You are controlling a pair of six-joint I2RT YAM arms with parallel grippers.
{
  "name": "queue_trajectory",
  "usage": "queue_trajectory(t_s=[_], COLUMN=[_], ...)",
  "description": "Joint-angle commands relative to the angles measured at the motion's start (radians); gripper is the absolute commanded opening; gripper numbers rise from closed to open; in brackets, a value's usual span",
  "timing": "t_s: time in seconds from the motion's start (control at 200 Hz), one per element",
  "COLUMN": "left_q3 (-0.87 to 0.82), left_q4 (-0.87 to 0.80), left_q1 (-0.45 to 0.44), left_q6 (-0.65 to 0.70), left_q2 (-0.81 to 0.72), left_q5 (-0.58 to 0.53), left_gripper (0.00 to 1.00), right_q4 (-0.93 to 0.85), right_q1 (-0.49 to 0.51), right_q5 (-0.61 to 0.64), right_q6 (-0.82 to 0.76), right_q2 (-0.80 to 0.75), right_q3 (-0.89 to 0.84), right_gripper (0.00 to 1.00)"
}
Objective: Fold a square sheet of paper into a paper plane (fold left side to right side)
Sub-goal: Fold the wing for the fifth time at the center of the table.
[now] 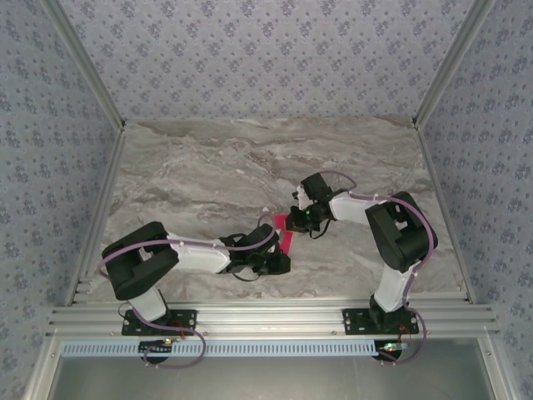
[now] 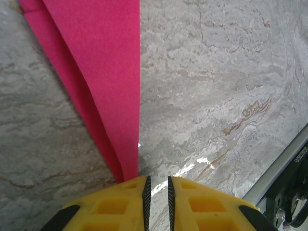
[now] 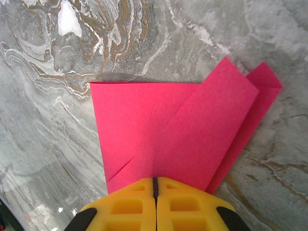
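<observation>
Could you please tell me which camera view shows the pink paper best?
The right wrist view: the pink paper lies nearly whole, its overlapping folded flaps clear. The left wrist view shows a narrow tapering strip; the top external view, a small sliver.

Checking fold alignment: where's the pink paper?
Top view: the folded magenta-pink paper sheet lies centrally on the marble table, left tool at its near pointed tip, right tool at its far end.

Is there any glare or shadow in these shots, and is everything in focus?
Left wrist view: white glints on the table near the left claw, paper crisp. Right wrist view: glare glints bottom left, a thin shadow along the paper's far edge. Top view: soft, even light, only faint shadows, paper small.
</observation>
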Motion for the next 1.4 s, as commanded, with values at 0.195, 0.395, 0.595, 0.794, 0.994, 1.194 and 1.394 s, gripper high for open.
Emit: queue_trajectory(t_s=[0.195,0.395,0.595,0.794,0.994,1.194,1.394], left_q3=[-0.072,-0.082,-0.074,0.003,0.068,0.121,0.129], left_q4=[0.000,0.033,0.047,-0.060,-0.077,-0.051,-0.074], left_q1=[-0.047,-0.060,-0.057,-0.008,0.053,0.055,0.055], left_q6=[-0.060,-0.078,-0.069,0.014,0.077,0.100,0.103], left_q2=[-0.007,-0.011,-0.093,-0.171,-0.095,-0.001,0.066], left_q5=[-0.014,-0.005,0.006,0.010,0.060,0.084,0.057], left_gripper=[0.18,0.17,0.17,0.19,0.19,0.19,0.18], right_q4=[-0.074,-0.078,-0.080,-0.081,-0.088,-0.090,-0.094], right_q1=[0.008,0.008,0.007,0.010,0.013,0.014,0.015], right_q5=[0.100,0.098,0.095,0.093,0.097,0.097,0.097], right_q6=[-0.018,-0.021,-0.023,-0.022,-0.023,-0.025,-0.026], right_q2=[0.077,0.080,0.080,0.078,0.079,0.079,0.079], right_q3=[-0.015,-0.012,-0.012,-0.012,-0.008,-0.007,-0.007], right_gripper=[0.07,0.07,0.07,0.07,0.07,0.07,0.07])
